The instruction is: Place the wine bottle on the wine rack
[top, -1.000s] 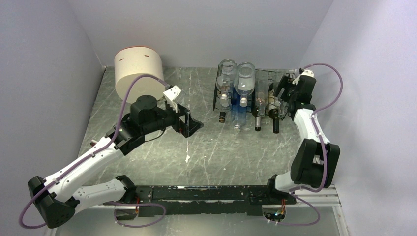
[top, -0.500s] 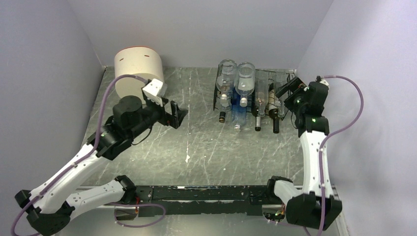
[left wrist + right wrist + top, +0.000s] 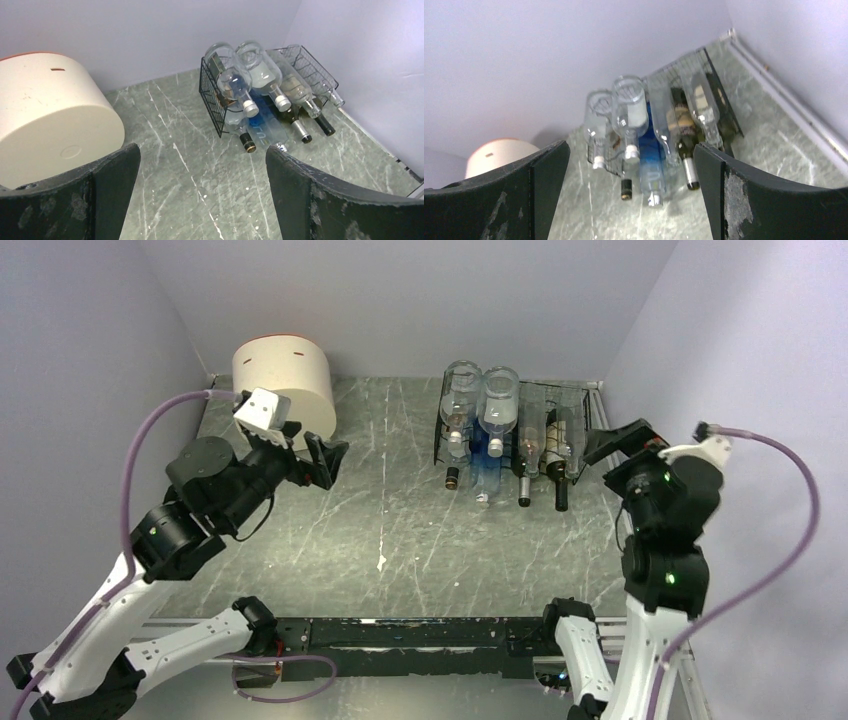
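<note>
The black wire wine rack (image 3: pixel 575 400) stands at the back right of the table, also seen in the left wrist view (image 3: pixel 212 95) and the right wrist view (image 3: pixel 725 107). Several bottles lie in it, necks toward the arms. A clear wine bottle (image 3: pixel 553 430) with a pale label rests on its upper right side (image 3: pixel 702 107). My right gripper (image 3: pixel 622 443) hangs open just right of the rack, raised and holding nothing (image 3: pixel 631 149). My left gripper (image 3: pixel 325 458) is open and holds nothing over the table's left part (image 3: pixel 202 152), in front of the cream cylinder.
A cream cylindrical container (image 3: pixel 285 385) lies at the back left, close to my left gripper. Two large clear bottles (image 3: pixel 480 395) fill the rack's upper left, with a blue bottle (image 3: pixel 487 465) and dark bottles (image 3: pixel 560 485) lower down. Walls close in on three sides.
My right gripper has pulled back from the rack's right end, up and toward the right wall. My left arm has risen and drawn back to the left.
</note>
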### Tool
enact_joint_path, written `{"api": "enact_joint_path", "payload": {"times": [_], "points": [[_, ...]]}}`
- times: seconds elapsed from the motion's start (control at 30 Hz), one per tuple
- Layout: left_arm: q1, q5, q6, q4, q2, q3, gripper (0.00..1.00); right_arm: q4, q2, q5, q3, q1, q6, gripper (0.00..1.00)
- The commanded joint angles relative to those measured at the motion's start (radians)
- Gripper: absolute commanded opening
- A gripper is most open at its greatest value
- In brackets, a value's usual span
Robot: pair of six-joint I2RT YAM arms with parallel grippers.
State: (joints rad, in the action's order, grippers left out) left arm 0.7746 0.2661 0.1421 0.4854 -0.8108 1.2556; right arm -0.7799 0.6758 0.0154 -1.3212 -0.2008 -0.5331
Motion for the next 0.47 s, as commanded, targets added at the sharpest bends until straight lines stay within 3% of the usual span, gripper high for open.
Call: {"api": "enact_joint_path", "payload": {"times": [0.0,0.43], "points": [[-0.002,0.021,0.003,0.037,0.028,0.064,0.99,-0.058,-0.052,-0.070,-0.090,0.004,0.053,1.00],[-0.002,0.023,0.019,0.070,0.099,0.104,0.99,-0.109,-0.112,-0.072,-0.168,0.004,0.084,1.00]]}}
